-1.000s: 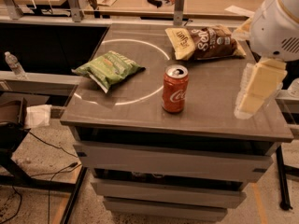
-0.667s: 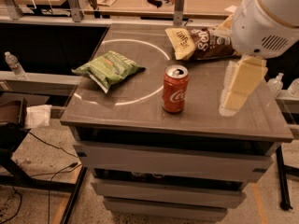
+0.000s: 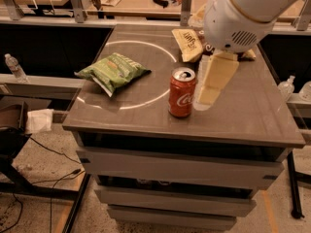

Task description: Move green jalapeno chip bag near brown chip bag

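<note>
Gripper (image 3: 212,84) moved left, now just rt of can (image 3: 182,92) (upright).

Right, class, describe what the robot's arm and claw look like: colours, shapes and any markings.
The arm is a fat, rounded white shell with a thin tan seam ring and a patch of small dark vent slots. Below it the claw is pale cream, flat and blocky. It hangs just beside the red soda can. No cables or lettering show.
</note>
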`<state>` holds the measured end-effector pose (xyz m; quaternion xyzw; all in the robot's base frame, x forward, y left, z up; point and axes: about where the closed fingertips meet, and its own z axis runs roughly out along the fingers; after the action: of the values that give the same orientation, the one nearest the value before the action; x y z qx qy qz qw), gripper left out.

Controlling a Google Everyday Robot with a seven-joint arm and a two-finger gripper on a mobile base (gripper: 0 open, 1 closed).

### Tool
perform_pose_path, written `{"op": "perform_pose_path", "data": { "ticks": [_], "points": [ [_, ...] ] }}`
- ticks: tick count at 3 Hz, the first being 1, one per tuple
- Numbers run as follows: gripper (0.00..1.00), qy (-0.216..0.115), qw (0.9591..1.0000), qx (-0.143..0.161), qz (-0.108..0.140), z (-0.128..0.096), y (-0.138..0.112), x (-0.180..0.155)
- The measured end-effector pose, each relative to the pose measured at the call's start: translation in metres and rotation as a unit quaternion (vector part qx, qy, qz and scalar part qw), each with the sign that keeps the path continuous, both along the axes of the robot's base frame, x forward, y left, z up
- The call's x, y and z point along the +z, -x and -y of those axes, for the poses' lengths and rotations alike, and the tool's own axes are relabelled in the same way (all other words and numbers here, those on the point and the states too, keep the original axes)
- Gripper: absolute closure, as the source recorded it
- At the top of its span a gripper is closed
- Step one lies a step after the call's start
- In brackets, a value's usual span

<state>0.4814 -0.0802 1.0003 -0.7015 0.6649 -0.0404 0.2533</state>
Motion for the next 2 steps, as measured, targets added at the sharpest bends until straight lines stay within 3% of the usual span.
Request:
{"op": "perform_pose_path", "data": {
  "ticks": [1,2],
  "points": [
    [0.00,-0.037,0.9981,0.018,0.047,-0.0343,-0.0113,0.0131],
    [0.00,-0.037,0.9981,0.018,0.047,-0.0343,-0.0113,0.0131]
  ]
}}
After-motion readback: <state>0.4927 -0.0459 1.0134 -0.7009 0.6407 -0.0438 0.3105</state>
